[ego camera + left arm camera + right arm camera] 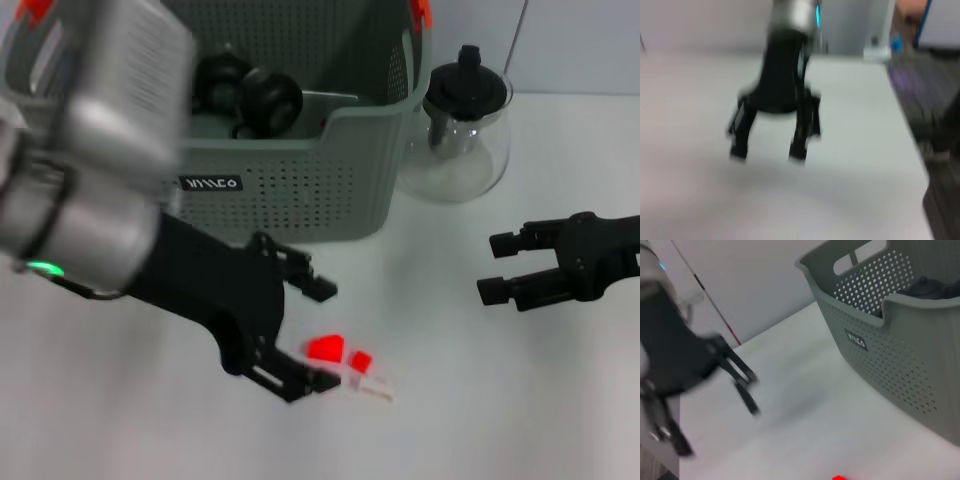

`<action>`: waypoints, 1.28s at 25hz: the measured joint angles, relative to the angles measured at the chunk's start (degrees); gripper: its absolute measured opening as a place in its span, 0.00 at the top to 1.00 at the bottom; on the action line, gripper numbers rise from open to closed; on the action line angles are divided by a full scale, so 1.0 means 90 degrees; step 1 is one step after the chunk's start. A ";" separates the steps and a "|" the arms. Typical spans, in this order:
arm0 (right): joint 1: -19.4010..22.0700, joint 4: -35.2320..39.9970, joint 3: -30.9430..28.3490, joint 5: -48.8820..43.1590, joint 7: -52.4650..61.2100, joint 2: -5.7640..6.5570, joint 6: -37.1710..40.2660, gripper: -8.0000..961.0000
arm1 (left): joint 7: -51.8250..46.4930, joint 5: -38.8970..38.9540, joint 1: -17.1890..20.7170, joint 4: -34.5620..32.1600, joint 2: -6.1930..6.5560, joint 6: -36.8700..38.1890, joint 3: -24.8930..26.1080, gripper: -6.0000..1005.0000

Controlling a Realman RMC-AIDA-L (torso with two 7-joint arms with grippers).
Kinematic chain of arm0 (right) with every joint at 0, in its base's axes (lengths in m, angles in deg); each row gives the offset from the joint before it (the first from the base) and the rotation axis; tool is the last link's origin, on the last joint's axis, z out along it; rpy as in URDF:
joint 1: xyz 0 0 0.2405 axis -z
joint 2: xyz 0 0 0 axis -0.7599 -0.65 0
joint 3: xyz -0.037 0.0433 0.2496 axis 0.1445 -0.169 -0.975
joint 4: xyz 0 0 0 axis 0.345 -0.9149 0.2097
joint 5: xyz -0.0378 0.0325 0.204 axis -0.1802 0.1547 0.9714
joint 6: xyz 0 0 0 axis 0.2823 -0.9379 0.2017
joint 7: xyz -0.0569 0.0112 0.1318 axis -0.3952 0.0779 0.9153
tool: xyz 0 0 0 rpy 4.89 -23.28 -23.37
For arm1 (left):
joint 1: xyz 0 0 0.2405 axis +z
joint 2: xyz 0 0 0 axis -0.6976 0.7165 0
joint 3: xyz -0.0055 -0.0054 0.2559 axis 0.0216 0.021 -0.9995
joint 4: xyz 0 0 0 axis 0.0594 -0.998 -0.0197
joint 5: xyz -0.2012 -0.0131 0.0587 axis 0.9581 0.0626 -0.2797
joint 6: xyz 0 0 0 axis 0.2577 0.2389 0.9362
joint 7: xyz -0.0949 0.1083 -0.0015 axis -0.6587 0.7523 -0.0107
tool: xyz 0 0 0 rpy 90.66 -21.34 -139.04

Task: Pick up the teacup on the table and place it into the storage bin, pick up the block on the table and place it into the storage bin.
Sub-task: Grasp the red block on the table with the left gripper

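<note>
grey-green perforated plastic makes up the storage bin (300,190), the largest thing on the white table (480,400); it stands at the far side, and dark rounded things already lie inside it, though whether one is the teacup cannot be told. just beside its right wall stands a glass teapot (463,135) with a black lid. the left gripper (310,335), on its bulky arm, hangs well above the table in front of the bin with its jaws spread wide and nothing between them. the right gripper (495,265) hovers well apart to the right, also parted and empty. smallest is the red block (327,349), lying on the table just beside the left gripper's lower finger, with a second small red piece (361,360) close by. it looks light, hard and rigid, unlikely to crush, but small enough to skid or tip if nudged. i would take it across two opposite flat faces, fingers straddling it squarely.
</note>
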 joint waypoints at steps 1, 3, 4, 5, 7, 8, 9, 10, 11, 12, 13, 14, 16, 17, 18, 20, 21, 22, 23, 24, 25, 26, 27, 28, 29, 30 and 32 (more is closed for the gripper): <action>0.0000 0.0000 0.0000 -0.0001 0.0000 -0.0003 -0.0003 0.04 | -0.0057 -0.0278 -0.0031 0.0107 -0.0004 -0.0190 -0.0288 0.16; -0.0001 0.0000 0.0000 -0.0001 0.0001 -0.0008 -0.0015 0.04 | -0.0172 -0.0793 -0.0132 0.0373 -0.0012 -0.0609 -0.0782 0.16; 0.0000 -0.0001 0.0005 -0.0002 0.0000 -0.0010 -0.0021 0.04 | -0.0259 -0.1126 -0.0247 0.0607 -0.0013 -0.0976 -0.1081 0.16; 0.0001 -0.0003 0.0012 -0.0002 0.0000 -0.0010 -0.0024 0.04 | -0.0306 -0.1345 -0.0362 0.0831 -0.0009 -0.1245 -0.1314 0.16; 0.0010 -0.0008 0.0029 -0.0004 -0.0001 -0.0010 -0.0031 0.04 | -0.0343 -0.1597 -0.0524 0.1171 -0.0003 -0.1591 -0.1554 0.16; 0.0013 -0.0009 0.0038 -0.0004 -0.0002 -0.0010 -0.0034 0.04 | -0.0365 -0.1730 -0.0628 0.1368 0.0000 -0.1770 -0.1675 0.16; 0.0015 -0.0009 0.0043 -0.0004 -0.0003 -0.0012 -0.0034 0.04 | -0.0388 -0.1839 -0.0730 0.1548 0.0001 -0.1947 -0.1787 0.16; 0.0020 -0.0009 0.0045 -0.0004 -0.0006 -0.0014 -0.0034 0.04 | -0.0423 -0.1969 -0.0862 0.1781 0.0003 -0.2143 -0.1926 0.16; 0.0021 -0.0010 0.0048 -0.0005 -0.0008 -0.0016 -0.0035 0.04 | -0.0454 -0.2052 -0.0983 0.1976 0.0002 -0.2311 -0.2041 0.16; 0.0024 -0.0009 0.0050 -0.0007 -0.0012 -0.0017 -0.0039 0.04 | -0.0477 -0.2109 -0.1069 0.2128 0.0002 -0.2408 -0.2112 0.16; 0.0026 -0.0009 0.0049 -0.0010 -0.0013 -0.0017 -0.0043 0.04 | -0.0511 -0.2183 -0.1191 0.2318 0.0000 -0.2562 -0.2200 0.16; 0.0028 -0.0010 0.0050 -0.0011 -0.0015 -0.0018 -0.0045 0.04 | -0.0533 -0.2232 -0.1279 0.2456 -0.0003 -0.2685 -0.2259 0.16; 0.0037 -0.0011 0.0049 -0.0013 -0.0027 -0.0019 -0.0049 0.04 | -0.0567 -0.2316 -0.1431 0.2736 -0.0010 -0.2922 -0.2358 0.16; 0.0044 -0.0019 0.0050 -0.0013 -0.0035 -0.0019 -0.0057 0.04 | -0.0575 -0.2337 -0.1491 0.2857 -0.0016 -0.3021 -0.2418 0.16; 0.0049 -0.0036 0.0049 -0.0014 -0.0045 -0.0019 -0.0066 0.04 | -0.0583 -0.2342 -0.1523 0.2942 -0.0019 -0.3105 -0.2485 0.16; 0.0055 -0.0075 0.0050 -0.0014 -0.0061 -0.0008 -0.0087 0.04 | -0.0626 -0.2355 -0.1566 0.3058 -0.0023 -0.3294 -0.2660 0.16; 0.0055 -0.0089 0.0049 -0.0014 -0.0067 -0.0001 -0.0099 0.04 | -0.0678 -0.2361 -0.1577 0.3081 -0.0025 -0.3403 -0.2778 0.16; 0.0056 -0.0094 0.0049 -0.0014 -0.0070 0.0003 -0.0107 0.04 | -0.0723 -0.2365 -0.1589 0.3101 -0.0025 -0.3488 -0.2883 0.16; 0.0056 -0.0094 0.0049 -0.0014 -0.0072 0.0005 -0.0114 0.04 | -0.0740 -0.2367 -0.1594 0.3111 -0.0026 -0.3522 -0.2921 0.16; 0.0056 -0.0095 0.0049 -0.0014 -0.0074 0.0006 -0.0118 0.04 | -0.0772 -0.2370 -0.1616 0.3147 -0.0026 -0.3573 -0.2985 0.16; 0.0056 -0.0095 0.0051 -0.0014 -0.0076 0.0007 -0.0120 0.04 | -0.0799 -0.2374 -0.1644 0.3197 -0.0026 -0.3612 -0.3024 0.16; 0.0055 -0.0096 0.0054 -0.0014 -0.0076 0.0008 -0.0120 0.04 | -0.0817 -0.2378 -0.1674 0.3251 -0.0026 -0.3642 -0.3046 0.16; 0.0057 -0.0096 0.0055 -0.0014 -0.0076 0.0009 -0.0120 0.04 | -0.0835 -0.2380 -0.1690 0.3301 -0.0026 -0.3680 -0.3064 0.16; 0.0059 -0.0097 0.0056 -0.0014 -0.0076 0.0009 -0.0120 0.04 | -0.0850 -0.2383 -0.1699 0.3338 -0.0026 -0.3711 -0.3078 0.16; 0.0061 -0.0097 0.0057 -0.0014 -0.0076 0.0009 -0.0120 0.04 | -0.0855 -0.2386 -0.1701 0.3358 -0.0026 -0.3744 -0.3085 0.16; 0.0063 -0.0097 0.0058 -0.0015 -0.0076 0.0011 -0.0120 0.04 | -0.0857 -0.2387 -0.1700 0.3367 -0.0026 -0.3761 -0.3093 0.16; 0.0064 -0.0097 0.0059 -0.0019 -0.0076 0.0016 -0.0119 0.04 | -0.0864 -0.2390 -0.1698 0.3377 -0.0026 -0.3788 -0.3105 0.16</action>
